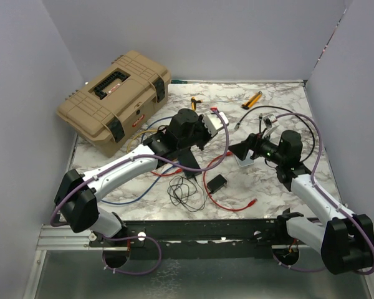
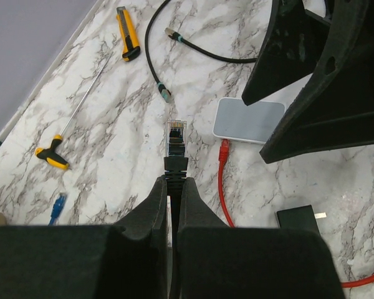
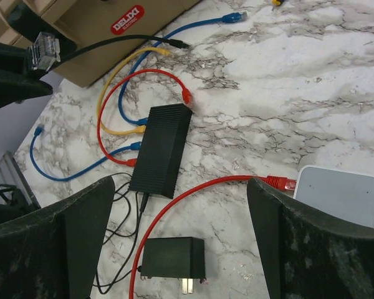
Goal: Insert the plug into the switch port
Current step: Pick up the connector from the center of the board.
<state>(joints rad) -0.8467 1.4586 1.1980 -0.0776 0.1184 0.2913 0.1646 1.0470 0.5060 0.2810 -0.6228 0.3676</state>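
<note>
My left gripper (image 2: pixel 172 180) is shut on a black cable just behind its clear plug (image 2: pixel 176 134), which sticks out in front of the fingertips above the marble table. The small flat white-grey box (image 2: pixel 248 120) lies to the plug's right, apart from it; the switch port on its edge does not show. My right gripper (image 3: pixel 181 184) stands wide open and holds nothing, hovering beside the white box (image 3: pixel 340 196). In the top view the left gripper (image 1: pixel 215 121) and right gripper (image 1: pixel 244 151) are close together, with the box (image 1: pixel 244 164) under the right one.
A red cable's plug (image 3: pixel 279 182) lies with its tip at the white box's edge. A black adapter block (image 3: pixel 173 257) and a black box (image 3: pixel 162 149) with several coloured cables lie nearby. The tan toolbox (image 1: pixel 115 99) stands back left. A yellow knife (image 2: pixel 128 34) and a hex key (image 2: pixel 53 157) lie farther off.
</note>
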